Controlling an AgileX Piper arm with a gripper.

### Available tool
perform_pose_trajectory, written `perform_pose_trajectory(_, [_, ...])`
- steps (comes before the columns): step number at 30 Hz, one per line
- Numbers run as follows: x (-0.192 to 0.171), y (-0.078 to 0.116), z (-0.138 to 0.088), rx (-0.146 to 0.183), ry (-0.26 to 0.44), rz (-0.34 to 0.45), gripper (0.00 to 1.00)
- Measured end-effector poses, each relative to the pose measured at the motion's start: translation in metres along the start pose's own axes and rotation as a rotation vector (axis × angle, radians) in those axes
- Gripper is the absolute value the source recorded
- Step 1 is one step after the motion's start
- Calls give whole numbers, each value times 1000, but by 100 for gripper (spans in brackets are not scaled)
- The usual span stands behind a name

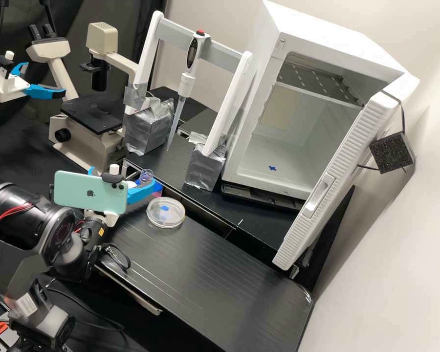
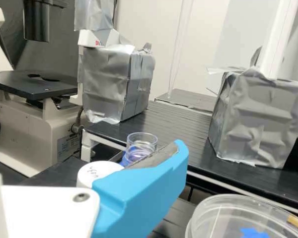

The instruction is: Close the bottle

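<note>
My gripper (image 1: 147,184) is at the left of the bench in the high view, behind the phone. The bottle (image 1: 146,174) shows its clear, uncovered mouth right at the gripper, and a pink-purple patch shows just below. In the wrist view the gripper (image 2: 159,166) covers part of the bottle (image 2: 141,144), whose clear ring-shaped mouth has purple beneath it. A round white cap (image 2: 100,171) with handwriting on top is close against the gripper, apart from the bottle's mouth. Whether it is held cannot be told, since blue plastic hides its lower side.
A clear round dish (image 1: 165,213) with a blue mark lies beside the gripper. Behind are the microscope (image 1: 90,117), a pipette (image 1: 186,83) on a white stand with silver-wrapped feet (image 1: 205,166), and a white cabinet (image 1: 298,142) with its door open. A raised black shelf edge runs behind the bottle.
</note>
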Motion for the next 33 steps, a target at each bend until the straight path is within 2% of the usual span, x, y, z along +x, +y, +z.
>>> perform_pose_trajectory(1, [1, 1, 0, 0, -2, 2, 100])
perform_pose_trajectory(2, [1, 0, 1, 0, -4, -1, 0])
perform_pose_trajectory(9, [5, 2, 4, 0, -21, 6, 0])
perform_pose_trajectory(15, [7, 2, 6, 16, -27, 7, 0])
perform_pose_trajectory(33, [6, 6, 12, 29, -55, 23, 0])
